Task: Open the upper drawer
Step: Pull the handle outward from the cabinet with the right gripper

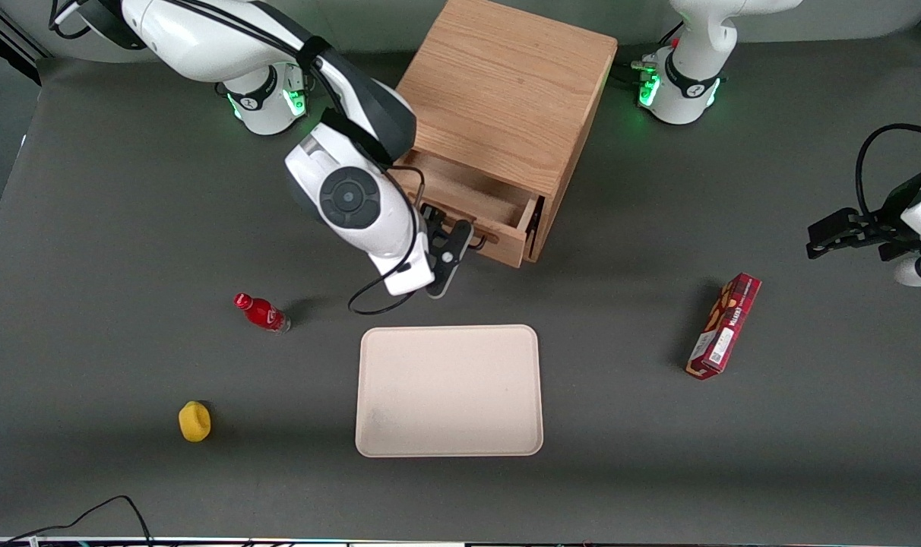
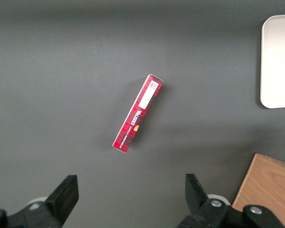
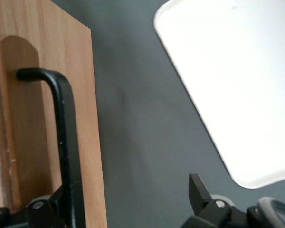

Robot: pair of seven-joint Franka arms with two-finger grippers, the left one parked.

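Observation:
The wooden cabinet point(image 1: 506, 91) stands at the back middle of the table. Its upper drawer point(image 1: 498, 241) is pulled partway out, and the shallow plain-wood inside point(image 1: 464, 190) shows from above. My right gripper point(image 1: 460, 245) hangs in front of the drawer front, at its black bar handle point(image 1: 477, 241). In the right wrist view the handle point(image 3: 66, 142) runs along the oak drawer front point(image 3: 23, 133). My gripper point(image 3: 130, 202) is open, its fingers spread wide. The handle lies just inside one finger point(image 3: 54, 206), and the other finger point(image 3: 198, 187) stands apart over the grey table.
A cream tray point(image 1: 449, 391) point(image 3: 237, 80) lies nearer the front camera than the drawer. A small red bottle point(image 1: 261, 311) and a yellow object point(image 1: 194, 422) lie toward the working arm's end. A red carton point(image 1: 723, 327) point(image 2: 137, 114) lies toward the parked arm's end.

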